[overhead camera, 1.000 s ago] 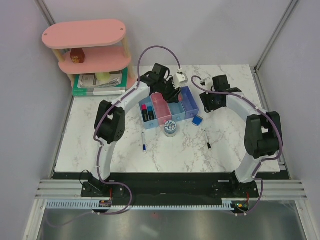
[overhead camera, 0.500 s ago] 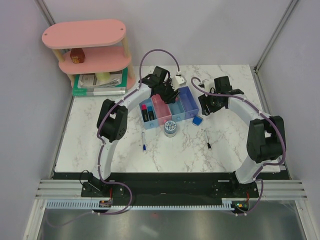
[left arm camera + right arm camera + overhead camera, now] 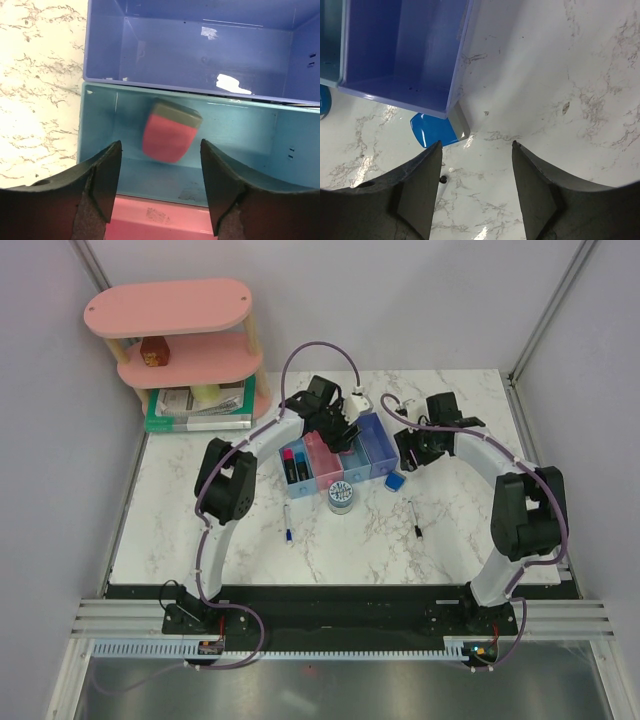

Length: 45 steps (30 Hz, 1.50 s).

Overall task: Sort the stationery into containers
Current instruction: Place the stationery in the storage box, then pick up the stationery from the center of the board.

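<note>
marble table (image 3: 330, 550); left gripper (image 3: 160, 150) above bins (image 3: 385, 450)

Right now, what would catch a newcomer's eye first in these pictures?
The blurred pink eraser inside a light blue bin, below the open left gripper. Next, the big pink shelf in the far left corner, and the blue block beside the darker blue bin, near the open right gripper.

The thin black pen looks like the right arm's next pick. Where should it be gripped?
Take the thin black pen mid-barrel, coming straight down from above and closing across its narrow width. It lies flat on the table, running roughly near to far, with bare marble on both sides.
</note>
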Each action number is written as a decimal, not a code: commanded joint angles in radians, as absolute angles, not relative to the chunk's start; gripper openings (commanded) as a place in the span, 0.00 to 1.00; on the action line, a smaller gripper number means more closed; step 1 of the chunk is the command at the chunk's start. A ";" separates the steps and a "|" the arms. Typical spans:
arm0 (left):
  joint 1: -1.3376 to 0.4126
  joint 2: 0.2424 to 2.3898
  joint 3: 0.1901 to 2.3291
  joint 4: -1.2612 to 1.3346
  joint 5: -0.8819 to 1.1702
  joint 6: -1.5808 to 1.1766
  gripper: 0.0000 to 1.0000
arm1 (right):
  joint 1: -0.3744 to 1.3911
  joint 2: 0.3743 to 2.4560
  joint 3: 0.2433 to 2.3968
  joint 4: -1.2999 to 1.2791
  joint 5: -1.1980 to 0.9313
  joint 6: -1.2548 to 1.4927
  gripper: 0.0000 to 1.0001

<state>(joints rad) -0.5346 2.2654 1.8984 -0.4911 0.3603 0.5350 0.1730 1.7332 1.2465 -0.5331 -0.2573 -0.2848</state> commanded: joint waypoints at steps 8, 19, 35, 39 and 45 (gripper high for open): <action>-0.535 2.134 1.917 -0.474 0.359 0.508 0.78 | 0.173 1.767 1.330 -0.515 -0.264 -0.264 0.66; -0.535 1.821 1.700 -0.569 0.328 0.528 0.82 | 0.181 1.787 1.258 -0.565 -0.354 -0.396 0.70; -0.535 1.721 1.321 -0.574 0.258 0.538 0.80 | 0.301 1.887 1.250 -0.502 -0.314 -0.433 0.73; -0.535 1.729 1.296 -0.563 0.253 0.529 0.79 | 0.319 1.890 1.226 -0.482 -0.298 -0.431 0.74; -0.535 1.744 1.270 -0.532 0.216 0.526 0.79 | 0.347 1.884 1.177 -0.468 -0.245 -0.455 0.74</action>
